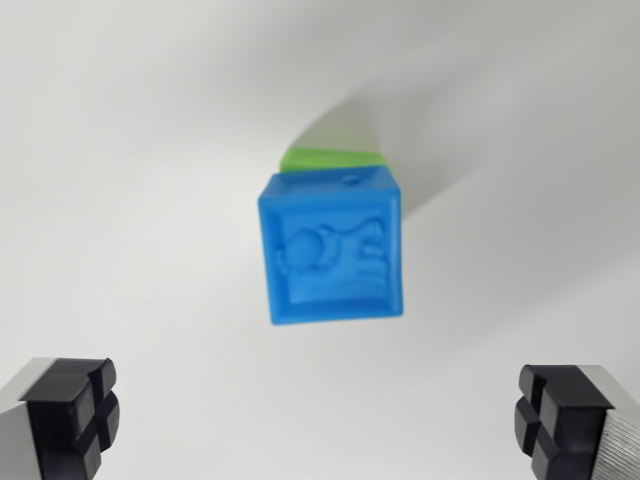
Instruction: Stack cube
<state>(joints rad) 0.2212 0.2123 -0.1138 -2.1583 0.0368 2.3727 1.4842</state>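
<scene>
Worktop (120, 150) was plain white, matte, unmarked, and filled whole wrist view. Soft grey shadow (440, 150) fell across it in upper middle, running up toward wrist view's right in broad diagonal band. Fainter shading lay along top edge. Lower half was evenly lit, paler. No seams, edges or corners of worktop were visible.

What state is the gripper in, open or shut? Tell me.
Open. The gripper has its fingers spread to the frame's edges, gripping nothing; the blue cube sits free on the green cube.
</scene>
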